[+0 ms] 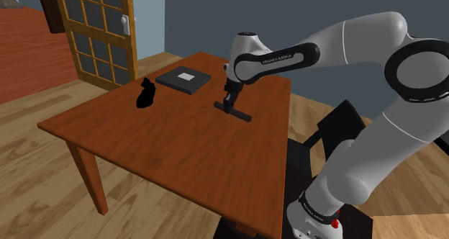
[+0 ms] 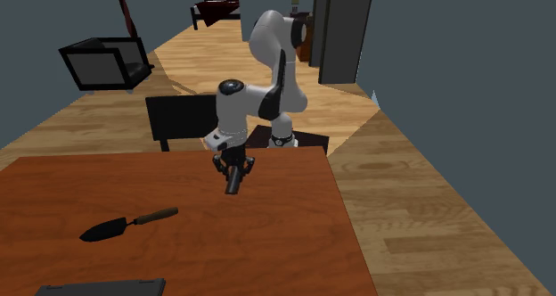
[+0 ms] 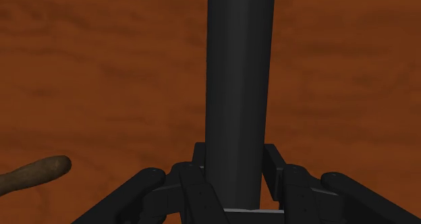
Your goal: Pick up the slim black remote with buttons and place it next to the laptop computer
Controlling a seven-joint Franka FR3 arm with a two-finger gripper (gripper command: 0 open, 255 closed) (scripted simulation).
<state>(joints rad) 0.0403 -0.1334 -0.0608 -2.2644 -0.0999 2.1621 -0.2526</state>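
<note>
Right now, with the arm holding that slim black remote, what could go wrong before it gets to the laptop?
The all-black gripper seems to clasp the slim black remote near one end, so the long free part could tilt or slip out. A black-bladed trowel with a brown handle lies on the brown wooden table towards the closed dark laptop; a low carry might knock it.

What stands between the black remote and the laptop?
Nothing visible. The gripper clasps the remote, and only bare table lies between it and the closed laptop. The trowel lies short of the laptop, off that path.
</note>
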